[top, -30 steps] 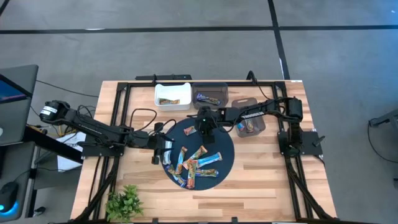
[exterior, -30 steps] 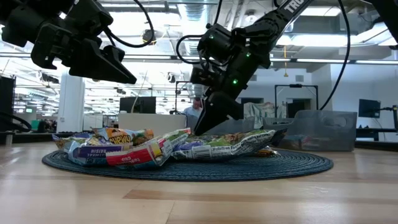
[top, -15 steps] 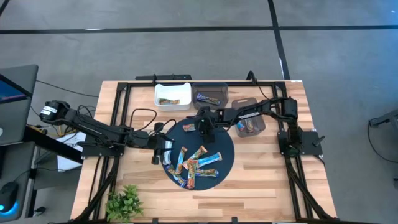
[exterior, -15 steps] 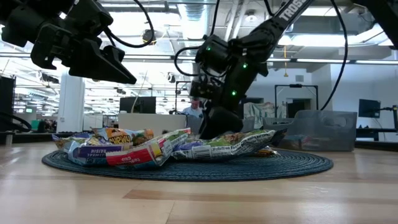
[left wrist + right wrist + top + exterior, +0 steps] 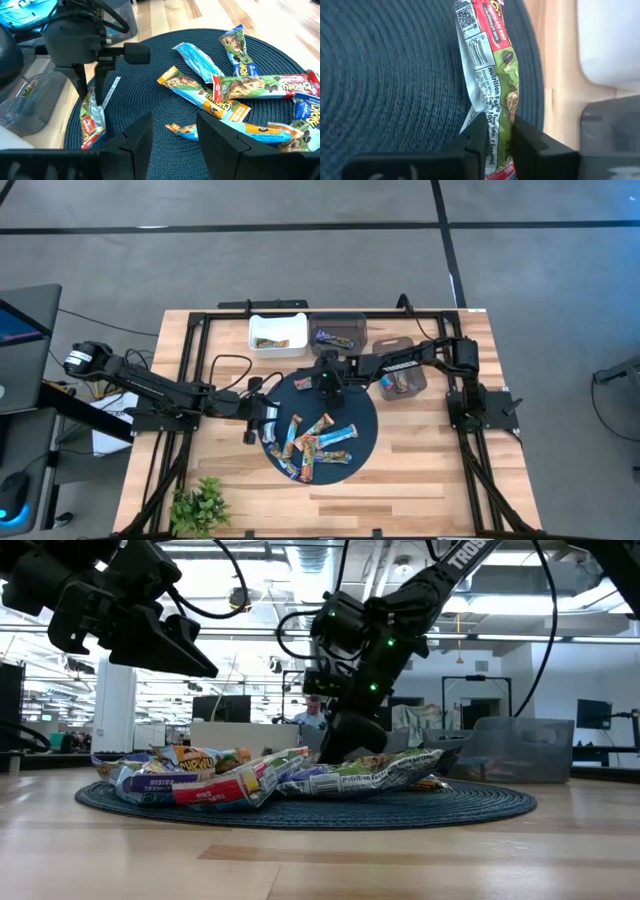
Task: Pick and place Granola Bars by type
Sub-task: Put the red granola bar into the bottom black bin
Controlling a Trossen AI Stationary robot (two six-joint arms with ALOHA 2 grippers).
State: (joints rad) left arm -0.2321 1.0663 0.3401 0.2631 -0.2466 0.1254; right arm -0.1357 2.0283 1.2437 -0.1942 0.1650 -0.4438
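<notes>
A round dark blue mat [image 5: 366, 418] lies mid-table with several granola bars [image 5: 318, 442] heaped on its near half, in blue, orange-red and brown-green wrappers. One red, green and white bar [image 5: 487, 60] lies apart on the mat's far left part [image 5: 303, 385]. My right gripper [image 5: 328, 383] stands over that bar, shut on it. My left gripper [image 5: 263, 420] waits open at the mat's left edge, above the table; its fingers [image 5: 142, 137] have nothing between them. My right gripper pinches the red, green and white bar between its two fingers [image 5: 476, 134], which sit on the bar's two long edges near one end [image 5: 495, 120]. They come from above, slanting down and lying across the bar. The rest of the bar [image 5: 93, 120] lies flat on the mat.
At the far edge stand a white bin [image 5: 277, 333] and a dark bin [image 5: 337, 332], each with a bar inside. A clear bin [image 5: 402, 377] sits right of the mat. A small green plant [image 5: 200, 505] is at the near left corner. A thin white strip [image 5: 113, 85] lies beside the held bar.
My right gripper has turned a little and stands steeper over the mat's far left part. The heaped bars lie as before.
</notes>
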